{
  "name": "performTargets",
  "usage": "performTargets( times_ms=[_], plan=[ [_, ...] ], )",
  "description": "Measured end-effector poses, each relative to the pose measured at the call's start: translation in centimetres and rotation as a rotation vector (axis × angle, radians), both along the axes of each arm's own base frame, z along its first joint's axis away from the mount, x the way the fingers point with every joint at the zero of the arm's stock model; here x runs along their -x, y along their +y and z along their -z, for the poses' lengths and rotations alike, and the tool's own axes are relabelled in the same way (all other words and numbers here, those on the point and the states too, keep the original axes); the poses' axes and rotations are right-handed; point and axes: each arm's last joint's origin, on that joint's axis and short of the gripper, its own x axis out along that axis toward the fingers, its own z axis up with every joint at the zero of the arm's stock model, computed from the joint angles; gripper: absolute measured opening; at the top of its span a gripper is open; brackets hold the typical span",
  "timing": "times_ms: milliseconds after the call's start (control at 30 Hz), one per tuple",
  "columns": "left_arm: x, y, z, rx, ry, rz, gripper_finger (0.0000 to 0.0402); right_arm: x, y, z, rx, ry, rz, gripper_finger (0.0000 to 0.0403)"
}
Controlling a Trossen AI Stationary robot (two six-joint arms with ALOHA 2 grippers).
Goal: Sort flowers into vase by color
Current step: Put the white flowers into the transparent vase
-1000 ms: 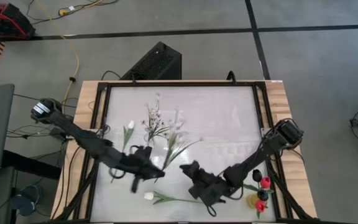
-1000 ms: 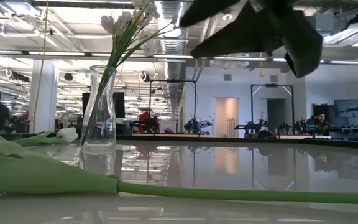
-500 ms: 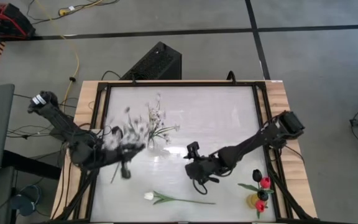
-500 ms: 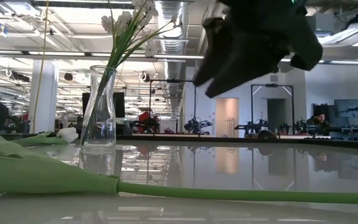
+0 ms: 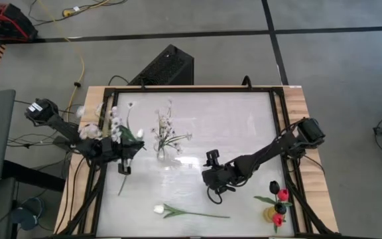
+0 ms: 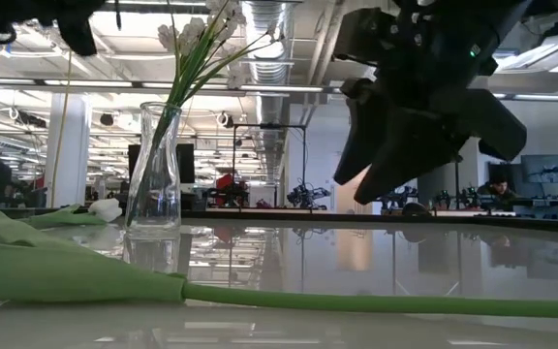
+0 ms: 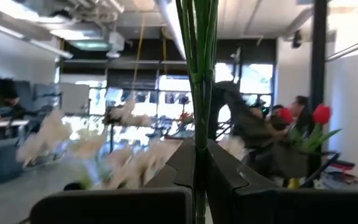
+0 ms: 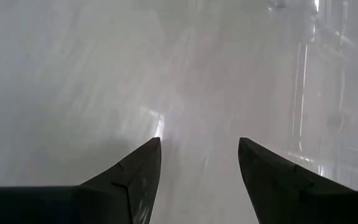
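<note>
Left pincer [image 5: 123, 164] is clamped on a sprig of tiny white blossoms w/ thin green stems [image 5: 105, 127], held upright. The clear glass vase [image 5: 160, 152] sits just beside it, toward counter centre, so left arm's nearer. Right pincer [image 5: 211, 180] hangs open & empty, w/ the white tulip on a long green stem [image 5: 188, 212] lying flat on the glossy white counter [image 5: 244, 126], just beyond it toward the near edge.

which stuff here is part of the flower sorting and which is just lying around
Job:
- white sprigs in the shut left claw
- clear vase with white sprigs
- white tulip lying on the table
- yellow vase with red tulips
- open, empty right claw

Lying about:
- black box
- yellow cable
- red device
</note>
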Motion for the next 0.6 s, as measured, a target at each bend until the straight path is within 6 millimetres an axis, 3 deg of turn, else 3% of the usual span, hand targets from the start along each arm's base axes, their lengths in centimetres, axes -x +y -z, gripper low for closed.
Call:
performTargets(
  times_ms=[600],
  plan=[
    [-2.9, 1.8, 3.3, 0.006, 0.098, -0.033, 0.0000, -1.1, -0.8, -0.2, -0.032, -0.102, 0.010, 0.0238]
  ],
)
